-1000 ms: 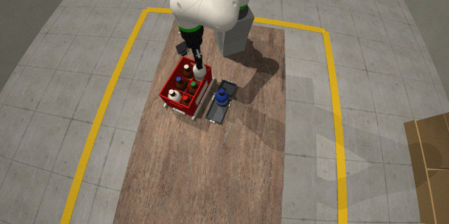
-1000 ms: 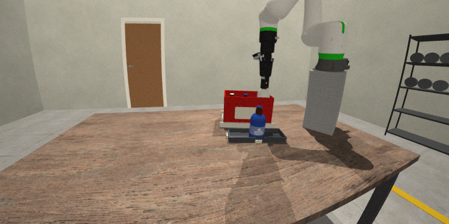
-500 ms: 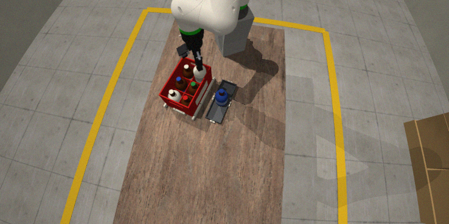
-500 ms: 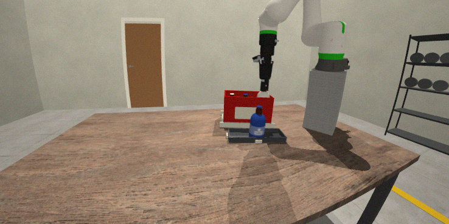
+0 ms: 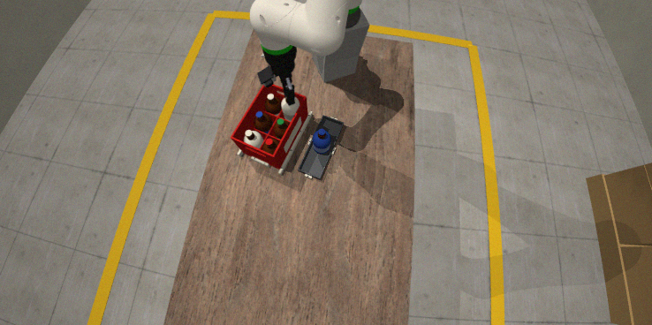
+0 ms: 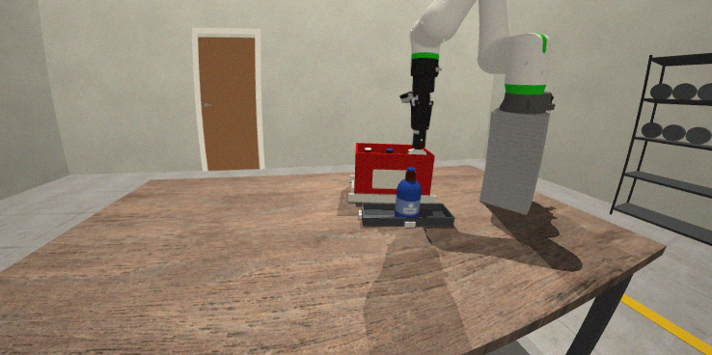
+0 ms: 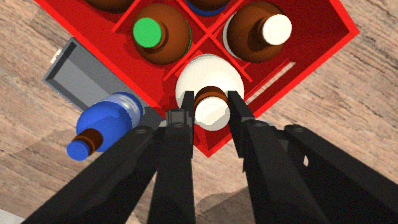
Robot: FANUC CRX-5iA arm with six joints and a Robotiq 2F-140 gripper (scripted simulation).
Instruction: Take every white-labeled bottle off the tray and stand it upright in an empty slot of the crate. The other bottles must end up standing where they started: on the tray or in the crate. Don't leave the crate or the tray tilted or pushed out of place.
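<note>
My gripper (image 5: pixel 290 101) (image 6: pixel 419 146) (image 7: pixel 210 105) is shut on the neck of a white-labeled bottle (image 5: pixel 290 109) (image 6: pixel 417 151) (image 7: pixel 210 70). This bottle is upright and mostly inside the crate's corner slot nearest the robot base on the tray side. Its white shoulder shows at the rim; its bottom is hidden. The red crate (image 5: pixel 286 153) (image 6: pixel 364 173) looks level. Another white-labeled bottle (image 5: pixel 252 139) stands in the far corner slot. A blue-labeled bottle (image 5: pixel 321 140) (image 6: pixel 408 199) (image 7: pixel 102 125) stands upright on the dark tray (image 5: pixel 311 166) (image 6: pixel 436 212) (image 7: pixel 90 82).
The other crate slots hold brown bottles: white-capped (image 5: pixel 272 104) (image 7: pixel 247 42), blue-capped (image 5: pixel 261 122), green-capped (image 5: pixel 281 128) (image 7: pixel 172 37) and red-capped (image 5: pixel 269 145). Red dividers and walls closely surround the held bottle. The tray lies close beside the crate. The grey robot pedestal (image 5: pixel 340 60) (image 6: pixel 515 157) stands behind.
</note>
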